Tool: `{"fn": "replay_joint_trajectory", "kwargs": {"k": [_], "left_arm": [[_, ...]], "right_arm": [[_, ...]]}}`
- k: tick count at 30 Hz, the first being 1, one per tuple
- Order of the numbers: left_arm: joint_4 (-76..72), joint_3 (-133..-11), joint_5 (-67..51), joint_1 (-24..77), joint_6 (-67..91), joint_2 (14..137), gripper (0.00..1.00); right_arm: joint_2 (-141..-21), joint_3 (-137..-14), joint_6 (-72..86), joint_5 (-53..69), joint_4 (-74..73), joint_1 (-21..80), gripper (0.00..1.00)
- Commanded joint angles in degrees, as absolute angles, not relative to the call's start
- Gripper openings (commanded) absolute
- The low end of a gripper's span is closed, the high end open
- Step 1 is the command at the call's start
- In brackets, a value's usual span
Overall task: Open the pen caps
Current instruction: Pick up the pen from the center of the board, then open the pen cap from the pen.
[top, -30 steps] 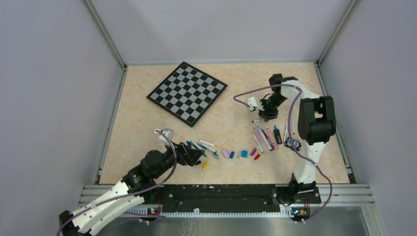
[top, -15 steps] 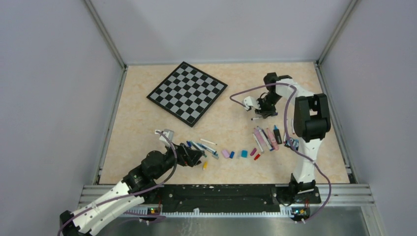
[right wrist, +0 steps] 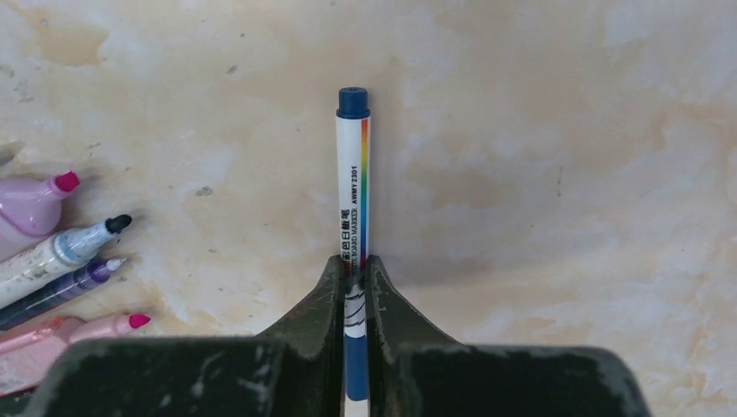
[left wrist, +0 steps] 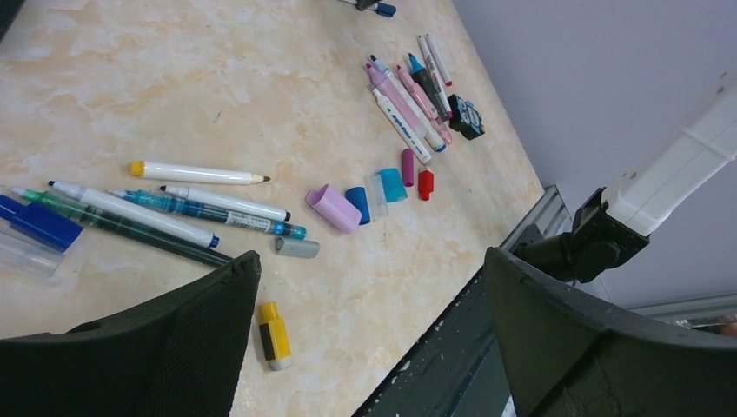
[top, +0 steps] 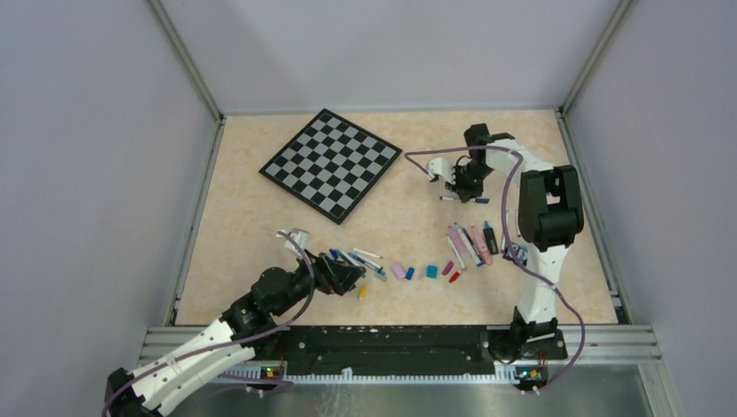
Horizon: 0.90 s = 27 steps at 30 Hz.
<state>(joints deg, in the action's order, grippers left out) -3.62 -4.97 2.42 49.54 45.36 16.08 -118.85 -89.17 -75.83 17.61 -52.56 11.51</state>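
From above, the left end effector point(top: 348, 276) sits low over the near-left part of the table point(top: 252, 221), jaws spread wide, next to a cluster of thin pens point(top: 358, 257). A row of loose pen caps point(top: 426, 272) lies to its right, with a yellow cap point(top: 362, 292) nearer the front edge. The right end effector point(top: 461, 193) is at the far right, well to the right of a checkered board point(top: 331, 162).

The left wrist camera shows both fingers far apart, gripping nothing. On the table between them lie a pink cap point(left wrist: 333, 208), blue cap point(left wrist: 357, 204), teal cap point(left wrist: 393, 184), red cap point(left wrist: 425, 183) and grey cap point(left wrist: 298, 248). Uncapped highlighters point(left wrist: 404, 109) lie beyond, beside a small owl-like figure point(left wrist: 466, 117).

The right wrist camera shows the fingers clenched on a white marker point(right wrist: 353, 191) lying on the table, its dark blue end point(right wrist: 353, 102) pointing away. Whether that end is the cap, I cannot tell.
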Motion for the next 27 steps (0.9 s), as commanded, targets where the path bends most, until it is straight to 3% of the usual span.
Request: {"fn": "replay_joint_trajectory", "kwargs": {"k": [1, 12, 16, 22, 27], "left_arm": [[-10.22, -4.47, 0.54, 49.66, 46.05, 16.97, 0.99], [-23.30, -3.25, -2.25, 49.68, 47.60, 21.69, 0.99], [-32.19, -4.34, -4.17, 49.66, 47.15, 28.27, 0.99], [-39.25, -13.26, -10.46, 49.74, 40.49, 43.32, 0.99], [-42.14, -19.70, -11.27, 50.19, 40.53, 56.00, 0.93]], "right_arm": [[-114.55, -86.55, -69.00, 20.26, -42.76, 11.83, 0.00], [-90.78, -73.36, -44.96, 43.87, -31.08, 11.63, 0.00], [-80.99, -60.30, -26.23, 57.44, -14.91, 11.13, 0.00], [-74.78, -42.68, 15.79, 72.27, 23.66, 11.47, 0.00], [-75.27, -39.27, 26.17, 70.18, 28.66, 11.54, 0.00]]}}
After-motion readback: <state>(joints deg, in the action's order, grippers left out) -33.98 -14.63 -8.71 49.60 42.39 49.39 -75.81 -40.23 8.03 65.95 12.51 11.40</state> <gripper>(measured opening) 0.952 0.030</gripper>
